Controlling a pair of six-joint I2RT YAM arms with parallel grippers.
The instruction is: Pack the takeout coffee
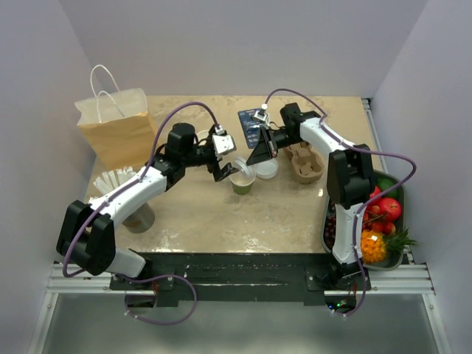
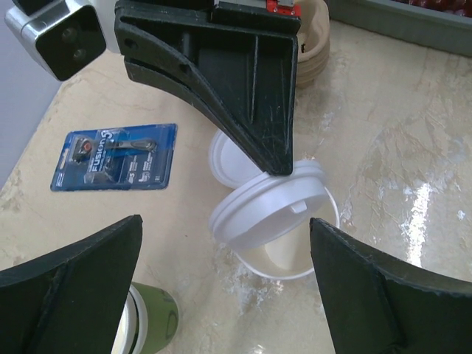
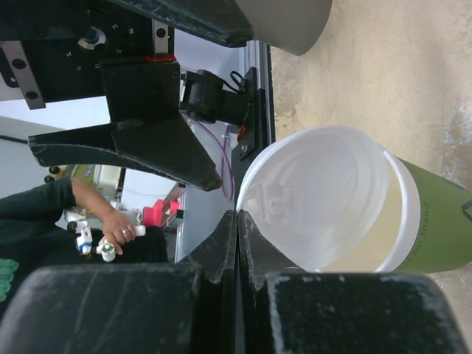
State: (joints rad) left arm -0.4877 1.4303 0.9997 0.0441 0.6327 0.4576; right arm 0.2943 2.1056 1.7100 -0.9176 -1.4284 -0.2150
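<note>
The takeout coffee cup (image 1: 243, 184), olive-green with a cream rim, stands mid-table and also shows in the right wrist view (image 3: 435, 221). Its white lid (image 1: 239, 167) lies tilted over the open mouth (image 2: 269, 206). My right gripper (image 1: 258, 157) is shut on the lid's far edge (image 3: 237, 217). My left gripper (image 1: 225, 171) is open, its fingers spread on either side of the cup and not touching it (image 2: 225, 295). A second green-and-cream cup (image 2: 151, 321) shows by my left finger.
A spare white lid (image 1: 267, 169) lies just right of the cup. A pulp cup carrier (image 1: 304, 164) stands further right. A brown paper bag (image 1: 118, 129) is at far left, a razor pack (image 1: 249, 122) behind, and a fruit tray (image 1: 380, 221) at the right edge.
</note>
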